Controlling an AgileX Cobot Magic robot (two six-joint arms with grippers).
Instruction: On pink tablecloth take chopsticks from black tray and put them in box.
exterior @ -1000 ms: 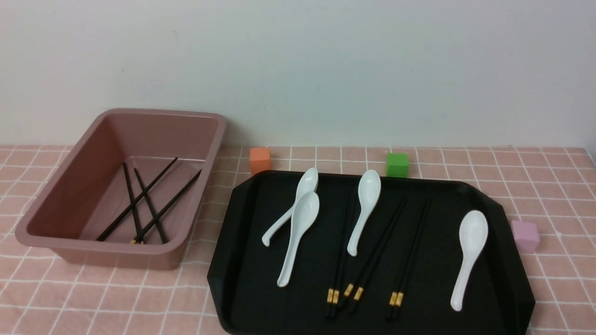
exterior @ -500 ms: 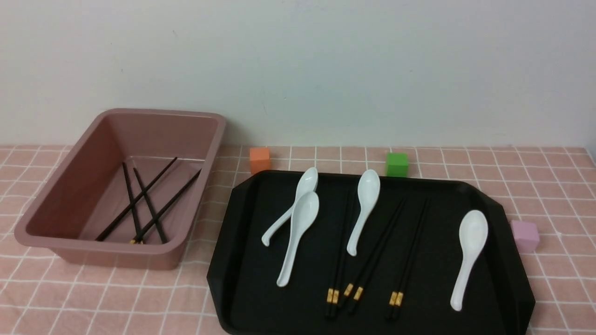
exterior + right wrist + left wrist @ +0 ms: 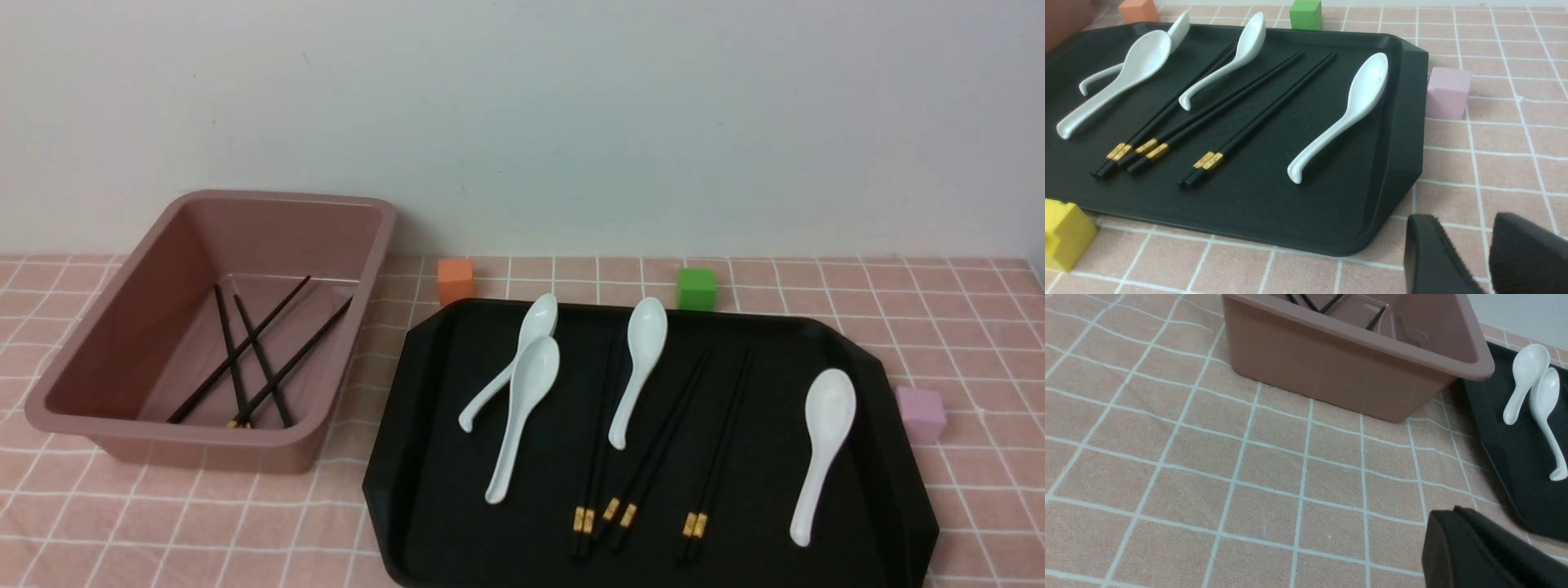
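Observation:
Three pairs of black chopsticks (image 3: pixel 657 441) with gold bands lie on the black tray (image 3: pixel 424 490), side by side among white spoons; they also show in the right wrist view (image 3: pixel 1259 118). Several more chopsticks (image 3: pixel 261 359) lie crossed in the dusty-pink box (image 3: pixel 204 445) left of the tray. All rests on the pink tablecloth (image 3: pixel 963 327). Neither gripper shows in the front view. My left gripper (image 3: pixel 1453 516) is shut and empty, low over the cloth in front of the box (image 3: pixel 1339 371). My right gripper (image 3: pixel 1464 222) is open and empty over the cloth by the tray's near right corner (image 3: pixel 1392 196).
Several white spoons (image 3: pixel 824 441) lie on the tray between and beside the chopsticks. An orange cube (image 3: pixel 455 280) and a green cube (image 3: pixel 696 288) stand behind the tray, a pink cube (image 3: pixel 921 412) at its right. A yellow cube (image 3: pixel 1065 237) sits at the tray's near edge.

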